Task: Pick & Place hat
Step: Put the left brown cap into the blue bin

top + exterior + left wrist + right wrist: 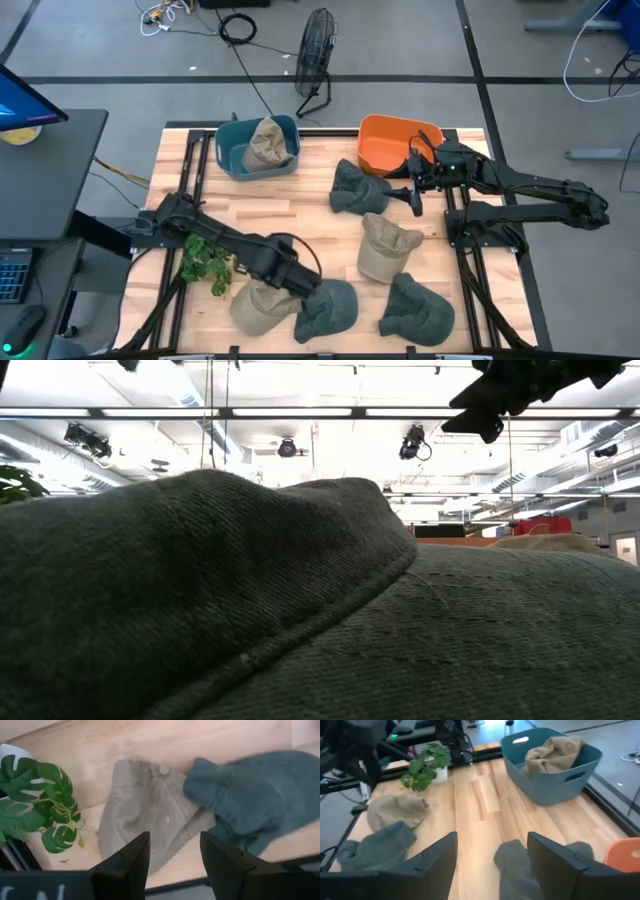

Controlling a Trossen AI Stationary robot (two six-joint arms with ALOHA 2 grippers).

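Observation:
Several caps lie crown-up on the wooden table. A tan hat (262,306) (150,805) and a dark green hat (330,305) (250,790) lie side by side at the near edge. My left gripper (305,283) (175,837) hangs open above them and touches neither. My right gripper (415,198) (492,840) is open above the right edge of another green hat (355,188) (512,865), next to the orange bin (395,143). One more tan hat (385,247) and one more green hat (415,310) lie near the middle and the near right.
A teal bin (258,148) (550,767) at the far left holds a tan hat (268,143). A small potted plant (205,262) (35,795) stands beside my left arm. In the low view a green hat (250,600) fills the foreground. Bare wood shows at mid-table (300,215).

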